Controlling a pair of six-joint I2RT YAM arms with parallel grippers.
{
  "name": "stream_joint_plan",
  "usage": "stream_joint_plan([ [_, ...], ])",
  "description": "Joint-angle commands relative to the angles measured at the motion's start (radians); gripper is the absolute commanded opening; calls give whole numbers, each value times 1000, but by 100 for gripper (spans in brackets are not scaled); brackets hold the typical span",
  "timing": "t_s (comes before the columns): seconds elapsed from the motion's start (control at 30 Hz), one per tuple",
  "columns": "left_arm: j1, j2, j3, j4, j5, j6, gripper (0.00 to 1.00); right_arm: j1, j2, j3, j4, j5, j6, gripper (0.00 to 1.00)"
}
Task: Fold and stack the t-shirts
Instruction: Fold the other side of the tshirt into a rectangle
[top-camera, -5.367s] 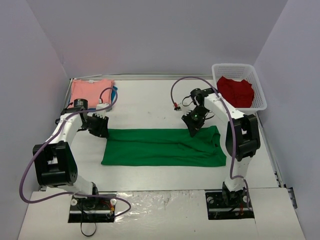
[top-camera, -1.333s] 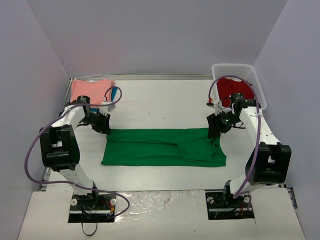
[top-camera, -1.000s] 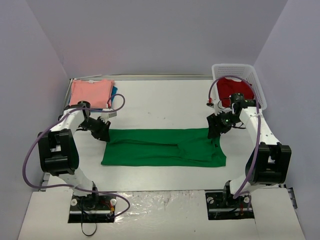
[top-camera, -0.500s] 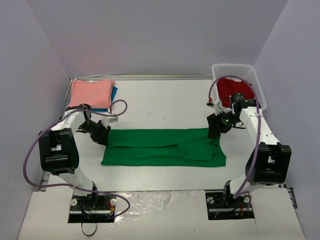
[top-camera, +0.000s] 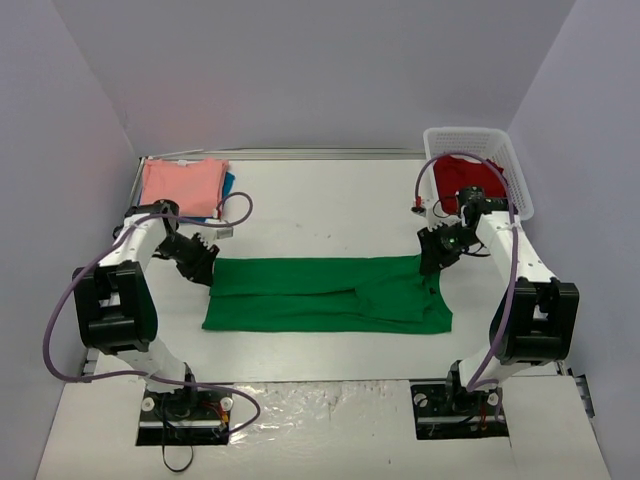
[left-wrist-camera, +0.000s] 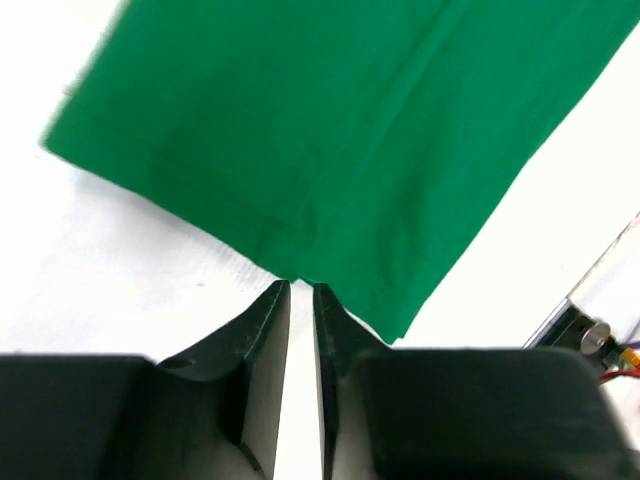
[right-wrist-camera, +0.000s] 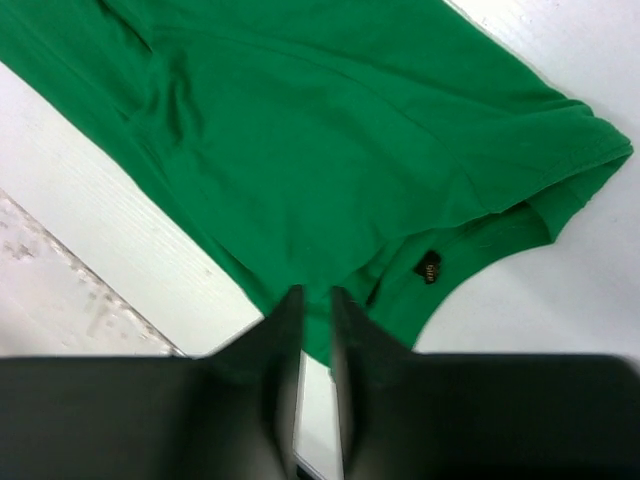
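Note:
The bright green t-shirt (top-camera: 320, 295) lies folded in a long band across the middle of the table. My left gripper (top-camera: 203, 268) is at its far left corner. In the left wrist view the jaws (left-wrist-camera: 300, 287) stand almost together, with the shirt's hem (left-wrist-camera: 330, 130) at the tips. My right gripper (top-camera: 432, 262) is at the far right corner. In the right wrist view it (right-wrist-camera: 315, 292) is slightly open at the edge of the green cloth (right-wrist-camera: 330, 150) near the collar tag (right-wrist-camera: 428, 267). A folded salmon-pink shirt (top-camera: 182, 185) lies on a teal-blue one (top-camera: 228, 185) at the back left. A red shirt (top-camera: 472, 182) lies in the basket.
The white mesh basket (top-camera: 465, 132) stands at the back right corner. Grey walls close in the table at the back and both sides. Purple cables loop off both arms above the table.
My left gripper has shifted a little toward the near side, onto the shirt's far left corner, and its elbow has swung. The right arm has moved right, to the shirt's far right corner, and the green shirt has stayed put.

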Motion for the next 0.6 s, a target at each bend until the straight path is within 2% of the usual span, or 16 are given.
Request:
stream_joint_plan([
  [0.0,-6,-57,95,-61,54,-19,10,29,44,5,-23,55,27,5],
  [0.03,-12,-54,102,-53,55,-27,7,29,55,5,-25,73,36,0],
  [0.07,-17,-46,102,-18,48,-42,3,62,79,11,-26,109,53,0],
  [0.27,-110,9,99,106,-47,-137,2,139,167,20,-29,237,96,0],
  [0.33,-182,23,91,137,-81,-163,2,151,185,23,-36,251,105,0],
  [0.57,-256,95,114,214,-198,-211,3,176,266,26,-49,305,116,0],
])
